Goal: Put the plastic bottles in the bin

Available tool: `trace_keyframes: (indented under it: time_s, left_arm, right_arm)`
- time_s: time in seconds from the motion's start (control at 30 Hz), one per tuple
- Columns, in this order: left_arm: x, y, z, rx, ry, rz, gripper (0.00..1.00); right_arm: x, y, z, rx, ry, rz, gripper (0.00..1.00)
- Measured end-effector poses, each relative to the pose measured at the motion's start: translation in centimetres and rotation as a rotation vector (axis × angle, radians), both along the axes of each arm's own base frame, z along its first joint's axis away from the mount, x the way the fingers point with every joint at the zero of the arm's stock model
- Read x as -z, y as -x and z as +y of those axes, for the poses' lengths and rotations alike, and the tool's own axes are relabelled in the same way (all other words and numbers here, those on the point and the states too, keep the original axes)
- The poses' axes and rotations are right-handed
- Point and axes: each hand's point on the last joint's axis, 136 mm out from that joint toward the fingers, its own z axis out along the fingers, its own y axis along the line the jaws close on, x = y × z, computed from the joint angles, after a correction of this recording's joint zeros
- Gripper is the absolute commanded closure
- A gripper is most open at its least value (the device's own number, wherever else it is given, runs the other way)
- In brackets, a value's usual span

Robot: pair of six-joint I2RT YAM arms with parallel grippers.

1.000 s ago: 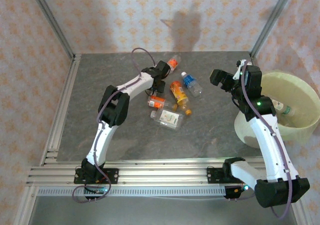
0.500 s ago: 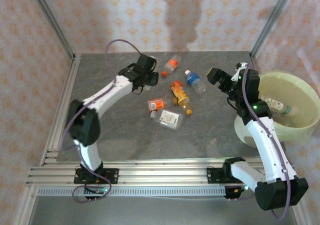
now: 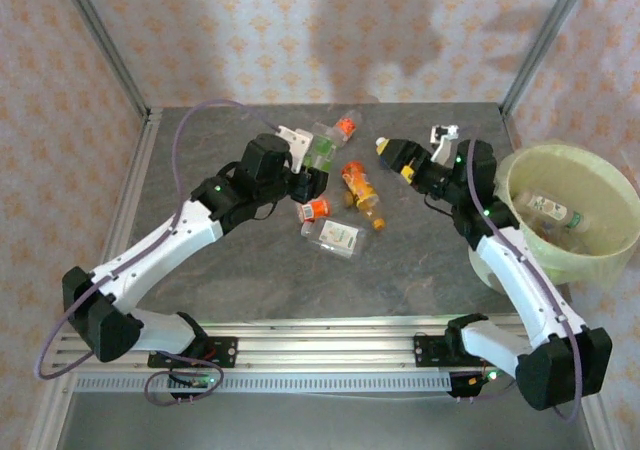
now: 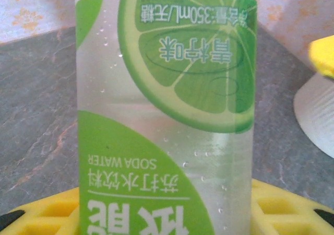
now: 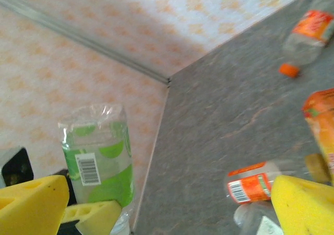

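**One bottle in hand, five on the desk, bin partly filled**

The job is underway but far from done. The bin [image 3: 612,260] stands at the right edge of the desk [image 3: 400,260]. It already holds at least one clear bottle with a white label [image 3: 545,207]. A second may lie just beside it, but the liner makes that hard to tell.

The left tool [image 3: 312,165] is clamped on a green bottle [image 4: 167,104], its yellow pads pressed to either side. In the right wrist view that bottle stands upright in the grip. It appears to be off the desk, near the back left and well apart from the bin, so it has yet to cross the desk.

The right tool [image 3: 396,157] has its jaws wide apart and holds nothing. It hangs over the desk between the loose bottles and the bin.

Five bottles lie loose on the desk:
- an orange-capped bottle [image 3: 346,127] near the back wall
- an orange bottle [image 3: 358,185] in the middle
- a red-labelled bottle [image 3: 315,208]
- a blue-labelled bottle
- a crushed clear bottle [image 3: 335,235] nearest the arms

By my count, six bottles have yet to go in.
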Motion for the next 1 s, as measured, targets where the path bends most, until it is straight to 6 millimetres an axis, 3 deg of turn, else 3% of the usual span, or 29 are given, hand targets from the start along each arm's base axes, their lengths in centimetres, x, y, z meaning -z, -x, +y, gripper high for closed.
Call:
trace_keyframes:
  time_s: [0.13,0.3,0.5,0.7,0.8,1.0]
  left_arm:
    - [-1.2,1.3,-0.7,0.045,0.014,-0.027,0.76]
    - [-1.1,2.8,-2.3,0.109,0.003,-0.029,0.8]
    - [-1.0,4.2,-4.1,0.174,-0.018,-0.044,0.87]
    - [-0.3,4.4,-5.6,0.206,-0.064,-0.052,0.87]
    - [0.1,3.9,-5.4,0.187,-0.09,-0.054,0.79]
    - [0.2,3.4,-4.9,0.15,-0.113,-0.062,0.74]
  right_arm:
    - [-0.8,1.3,2.1,-0.068,-0.024,-0.046,0.01]
    - [-2.3,2.5,4.6,-0.17,-0.056,-0.111,0.01]
    - [-1.4,2.6,7.5,-0.246,-0.054,-0.093,0.03]
    - [-0.4,2.4,8.9,-0.274,-0.033,-0.077,0.14]
    - [-0.5,2.1,8.8,-0.258,-0.025,-0.088,0.24]
    - [-0.6,1.9,8.5,-0.241,-0.004,-0.098,0.45]
